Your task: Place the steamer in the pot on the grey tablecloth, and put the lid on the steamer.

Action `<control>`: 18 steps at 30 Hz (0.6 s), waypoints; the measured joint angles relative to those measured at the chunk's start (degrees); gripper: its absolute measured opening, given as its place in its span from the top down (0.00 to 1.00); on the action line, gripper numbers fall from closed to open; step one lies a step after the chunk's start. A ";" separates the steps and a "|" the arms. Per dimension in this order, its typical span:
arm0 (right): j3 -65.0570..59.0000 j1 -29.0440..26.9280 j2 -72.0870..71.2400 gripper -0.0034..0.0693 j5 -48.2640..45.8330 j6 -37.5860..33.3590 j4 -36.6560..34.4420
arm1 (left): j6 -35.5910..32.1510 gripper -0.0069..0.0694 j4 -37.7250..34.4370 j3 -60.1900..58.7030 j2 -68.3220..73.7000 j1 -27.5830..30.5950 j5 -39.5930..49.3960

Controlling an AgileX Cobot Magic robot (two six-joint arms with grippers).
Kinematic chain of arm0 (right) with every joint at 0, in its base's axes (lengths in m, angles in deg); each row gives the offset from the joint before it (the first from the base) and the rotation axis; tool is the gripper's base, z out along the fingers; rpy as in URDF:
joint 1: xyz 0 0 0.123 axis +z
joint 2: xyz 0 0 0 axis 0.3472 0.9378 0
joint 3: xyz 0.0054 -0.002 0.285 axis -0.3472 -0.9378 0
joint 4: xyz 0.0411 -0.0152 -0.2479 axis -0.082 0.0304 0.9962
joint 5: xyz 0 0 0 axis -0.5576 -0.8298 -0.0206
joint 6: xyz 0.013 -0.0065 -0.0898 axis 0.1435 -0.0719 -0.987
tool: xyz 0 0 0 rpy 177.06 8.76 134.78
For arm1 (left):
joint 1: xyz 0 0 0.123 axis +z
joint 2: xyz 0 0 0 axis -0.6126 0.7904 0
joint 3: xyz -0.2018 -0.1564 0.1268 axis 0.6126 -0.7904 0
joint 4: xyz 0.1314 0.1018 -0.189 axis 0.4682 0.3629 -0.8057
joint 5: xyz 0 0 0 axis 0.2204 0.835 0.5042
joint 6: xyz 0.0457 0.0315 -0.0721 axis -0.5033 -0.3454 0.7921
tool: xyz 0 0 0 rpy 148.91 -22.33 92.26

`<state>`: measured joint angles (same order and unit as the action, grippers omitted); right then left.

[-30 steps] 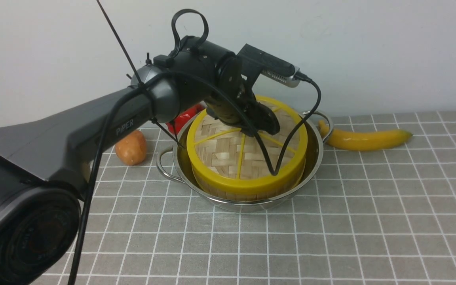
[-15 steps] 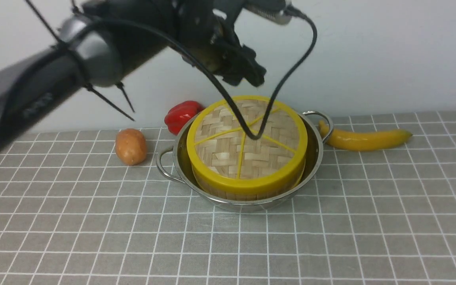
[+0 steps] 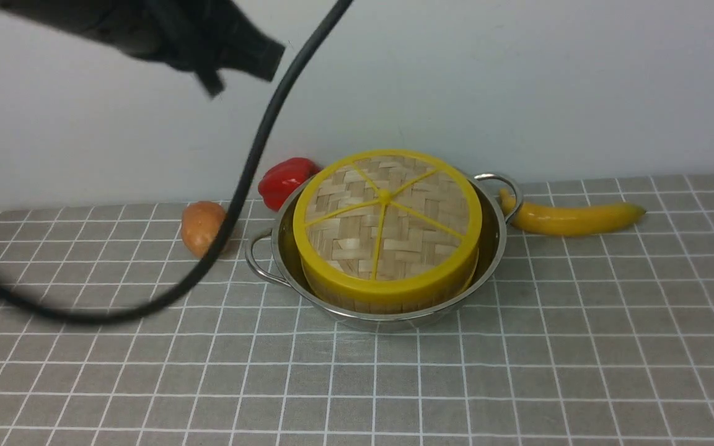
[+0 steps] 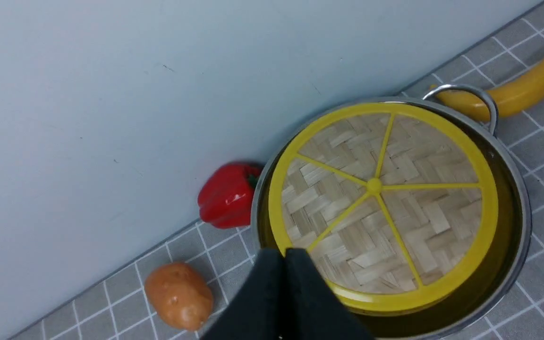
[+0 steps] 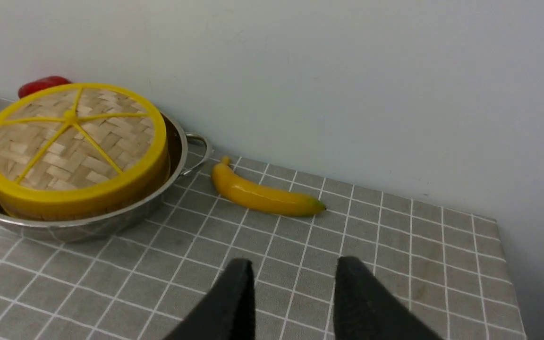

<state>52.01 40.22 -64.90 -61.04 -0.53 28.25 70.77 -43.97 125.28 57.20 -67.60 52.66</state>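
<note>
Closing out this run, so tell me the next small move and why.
Likely just draw the left gripper back to rest. The lid sits on the steamer, which stands inside the pot on the cloth. The left gripper is shut on nothing and hangs high up, to the left of the lid. Nothing seems left to place.

Pot (image 3: 357, 317) is pretty boxed in at the back. The wall (image 3: 518, 80) is right behind it, a red bell pepper (image 3: 286, 179) sits just beside its back-left rim, a banana (image 3: 574, 217) is just beside its right handle, and a potato (image 3: 202, 228) is near its left handle. A black cable (image 3: 236, 201) hangs in a loop left of the pot, crossing the potato. There's open air above the lid (image 3: 388, 217), and bare grey tablecloth (image 3: 518, 371) in front of the pot and to its right.
</note>
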 joint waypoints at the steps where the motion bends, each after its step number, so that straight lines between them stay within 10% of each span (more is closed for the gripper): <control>1: -3.43 0.00 -2.29 0.71 1.31 0.31 0.34 | 0.00 0.94 -0.25 -4.73 -2.80 0.00 -3.37; 8: -13.03 0.00 -9.18 0.95 4.82 1.02 0.45 | 0.59 0.94 -5.96 -36.44 -18.67 0.00 -24.12; 18: -13.53 0.00 -9.23 0.97 4.98 1.13 -0.07 | 0.85 0.92 -12.22 -49.03 -28.67 0.00 -36.16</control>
<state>38.48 40.22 -74.13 -56.05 0.59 28.18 71.61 -56.19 76.25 28.52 -67.60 16.50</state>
